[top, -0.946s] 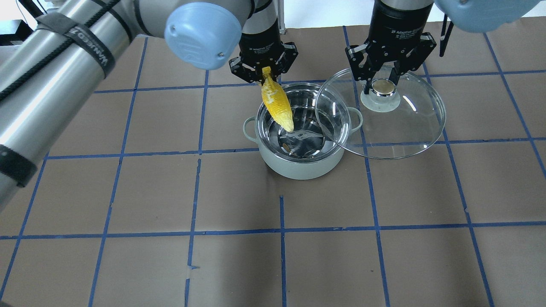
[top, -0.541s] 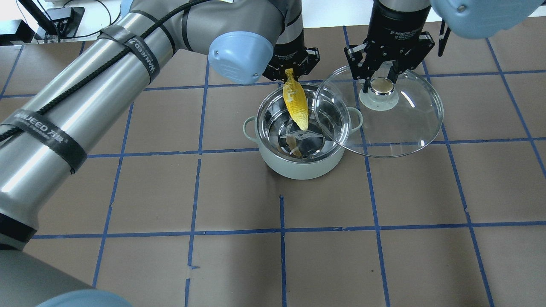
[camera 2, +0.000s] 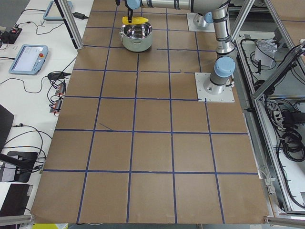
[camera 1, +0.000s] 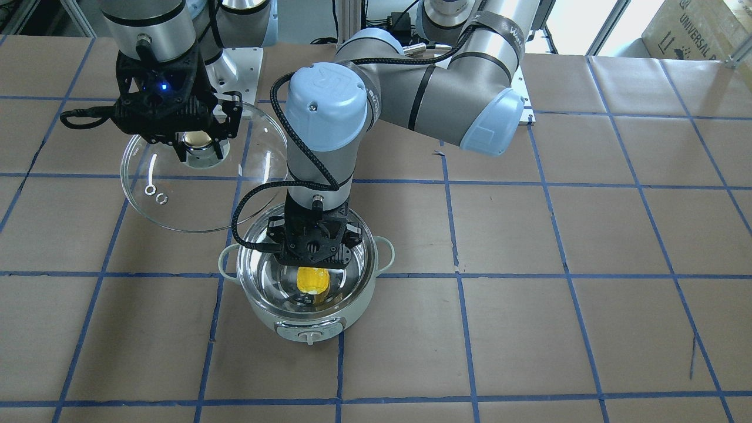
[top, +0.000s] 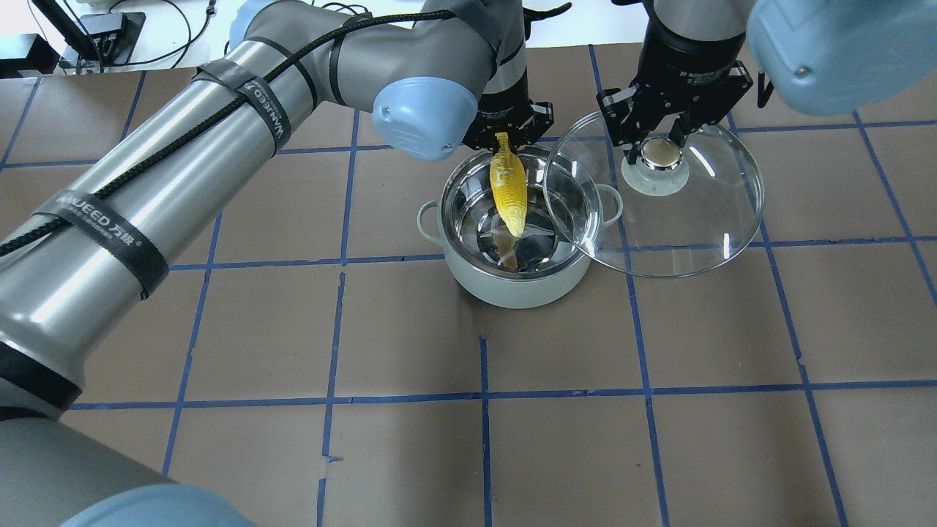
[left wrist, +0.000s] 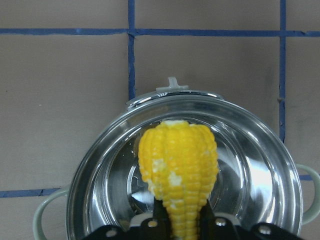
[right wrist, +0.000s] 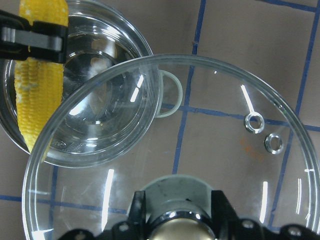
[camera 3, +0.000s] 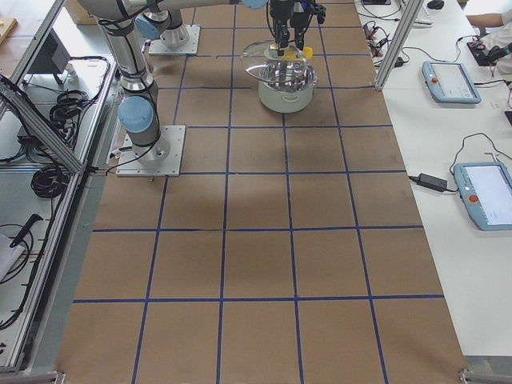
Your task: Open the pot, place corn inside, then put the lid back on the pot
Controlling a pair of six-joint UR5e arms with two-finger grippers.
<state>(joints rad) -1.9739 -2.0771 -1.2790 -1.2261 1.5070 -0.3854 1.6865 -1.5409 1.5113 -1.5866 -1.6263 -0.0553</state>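
Note:
The pale mint pot (top: 512, 282) stands open on the table, its steel inside showing (camera 1: 352, 258) (left wrist: 250, 165). My left gripper (top: 504, 137) is shut on the tapered end of the yellow corn (top: 509, 190), which hangs over the pot's opening, thick end down (camera 1: 311, 279) (left wrist: 179, 172) (right wrist: 37, 90). My right gripper (top: 659, 152) is shut on the knob of the clear glass lid (top: 703, 227), held in the air to the pot's right, its edge overlapping the pot's rim (camera 1: 176, 205) (right wrist: 225, 150).
The table is brown paper with a blue tape grid (top: 483, 395). The left arm's long links (top: 183, 146) reach over the table's left half. Both arm bases (camera 2: 217, 88) sit at the robot's side of the table.
The left gripper has carried the corn right, to over the pot's middle, and lower toward the opening. The lid in the right gripper has barely shifted.

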